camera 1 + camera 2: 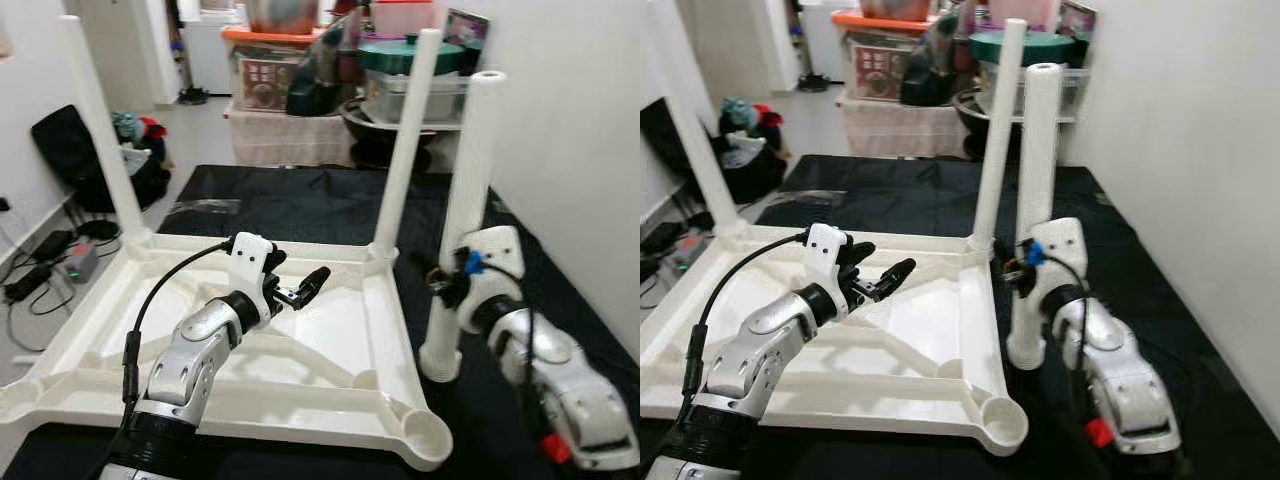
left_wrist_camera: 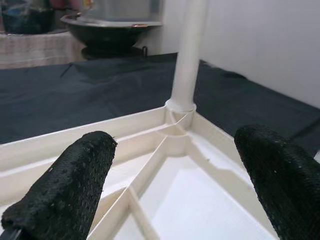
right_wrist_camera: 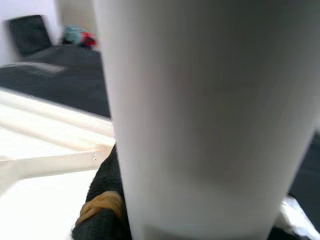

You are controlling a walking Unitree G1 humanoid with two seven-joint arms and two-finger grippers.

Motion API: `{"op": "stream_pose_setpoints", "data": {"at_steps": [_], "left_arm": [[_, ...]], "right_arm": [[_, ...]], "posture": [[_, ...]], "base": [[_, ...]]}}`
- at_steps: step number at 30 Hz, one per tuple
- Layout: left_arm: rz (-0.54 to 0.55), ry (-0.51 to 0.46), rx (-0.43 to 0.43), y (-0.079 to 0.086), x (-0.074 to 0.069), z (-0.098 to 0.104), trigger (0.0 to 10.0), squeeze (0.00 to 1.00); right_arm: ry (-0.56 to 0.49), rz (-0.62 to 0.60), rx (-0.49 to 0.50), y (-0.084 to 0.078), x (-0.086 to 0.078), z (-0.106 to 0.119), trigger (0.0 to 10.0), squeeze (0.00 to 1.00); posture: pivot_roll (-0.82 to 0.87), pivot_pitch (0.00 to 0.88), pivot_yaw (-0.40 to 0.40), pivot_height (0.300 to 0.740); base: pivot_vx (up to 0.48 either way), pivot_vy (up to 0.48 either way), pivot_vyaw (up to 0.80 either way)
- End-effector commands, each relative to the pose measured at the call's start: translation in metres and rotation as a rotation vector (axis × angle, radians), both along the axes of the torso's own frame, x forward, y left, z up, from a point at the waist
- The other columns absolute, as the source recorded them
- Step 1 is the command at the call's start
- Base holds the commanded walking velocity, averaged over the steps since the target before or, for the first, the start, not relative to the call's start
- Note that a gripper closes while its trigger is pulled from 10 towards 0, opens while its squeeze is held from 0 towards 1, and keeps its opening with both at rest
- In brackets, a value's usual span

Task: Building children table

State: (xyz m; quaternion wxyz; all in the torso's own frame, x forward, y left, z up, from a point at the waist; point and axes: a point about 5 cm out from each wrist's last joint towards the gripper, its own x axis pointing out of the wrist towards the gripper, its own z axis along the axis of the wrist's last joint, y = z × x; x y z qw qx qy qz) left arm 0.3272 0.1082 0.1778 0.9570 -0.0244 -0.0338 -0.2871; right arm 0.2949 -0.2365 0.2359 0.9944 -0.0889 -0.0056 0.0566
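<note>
Lower right of frame, the right gripper (image 1: 447, 278) clamps a loose table leg (image 1: 463, 200) upright beside the tabletop's empty corner socket (image 1: 424, 427); left gripper (image 1: 300, 290) hovers open, empty.

Plain white wall (image 1: 570, 150) runs along the right side. Black cloth (image 1: 290, 205) covers a raised table under the work area, wrinkled in places. Pale tiled floor (image 1: 195, 125) beyond it. At the back, a low shelf draped in beige cloth (image 1: 285, 138) carries stacked storage: orange-lidded box (image 1: 275, 35), green-lidded clear container (image 1: 410, 60), dark bowl (image 1: 370, 125) near it. Left side: black bag (image 1: 70, 150) against white wall, colourful clothes (image 1: 140, 128) piled beside it, cables and a small grey box (image 1: 78, 262) on the floor. Even indoor light.
</note>
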Motion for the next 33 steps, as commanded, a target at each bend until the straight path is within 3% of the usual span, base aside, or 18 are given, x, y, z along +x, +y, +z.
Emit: {"op": "stream_pose_setpoints", "data": {"at_steps": [1,6,7,8,11,13,16,19,27,33], "left_arm": [[-0.019,0.002,0.019,-0.004,-0.002,-0.002,10.0,0.41],[-0.024,0.002,0.021,-0.004,-0.002,-0.003,10.0,0.41],[-0.025,0.003,0.022,-0.004,-0.001,-0.003,10.0,0.41],[-0.025,0.003,0.022,-0.004,-0.001,-0.003,10.0,0.41],[-0.026,0.005,0.024,-0.005,-0.001,-0.004,10.0,0.41],[-0.021,0.006,0.021,-0.004,-0.001,-0.004,10.0,0.42],[-0.019,0.007,0.019,-0.003,-0.001,-0.004,10.0,0.42],[-0.020,0.012,0.021,-0.003,-0.002,-0.006,10.0,0.42],[-0.022,0.014,0.021,-0.001,-0.002,-0.005,10.0,0.42],[-0.021,0.020,0.022,0.000,-0.001,-0.006,10.0,0.42]], "right_arm": [[-0.060,0.013,0.013,-0.010,-0.003,0.021,10.0,0.00],[-0.107,0.063,0.053,-0.016,-0.007,0.041,10.0,0.00],[-0.121,0.150,0.115,-0.017,-0.011,0.047,10.0,0.00],[-0.121,0.150,0.115,-0.017,-0.011,0.047,10.0,0.00],[-0.085,0.306,0.159,-0.015,-0.020,0.035,10.0,0.00],[-0.071,0.422,0.131,-0.003,-0.029,0.030,10.0,0.00],[-0.071,0.489,0.102,0.005,-0.035,0.027,10.0,0.00],[-0.023,0.641,0.082,0.030,-0.049,0.011,10.0,0.00],[-0.010,0.741,0.117,0.042,-0.058,0.008,10.0,0.00],[-0.061,0.705,0.150,0.029,-0.053,0.022,10.0,0.00]], "posture": [[0.01,0.000,-0.035,0.740],[0.00,0.000,-0.032,0.740],[0.00,0.000,-0.028,0.740],[0.00,0.000,-0.028,0.740],[0.00,0.000,-0.036,0.740],[0.00,0.000,-0.035,0.740],[0.00,0.000,-0.034,0.740],[0.01,0.000,-0.034,0.740],[0.01,0.000,-0.032,0.740],[0.01,0.000,-0.030,0.740]], "base": [[0.000,0.000,0.00],[0.000,0.000,0.00],[0.000,0.000,0.00],[0.000,0.000,0.00],[0.000,0.000,0.00],[0.000,0.000,0.00],[0.000,0.000,0.00],[0.000,0.000,0.00],[0.000,0.000,0.00],[0.000,0.000,0.00]]}}
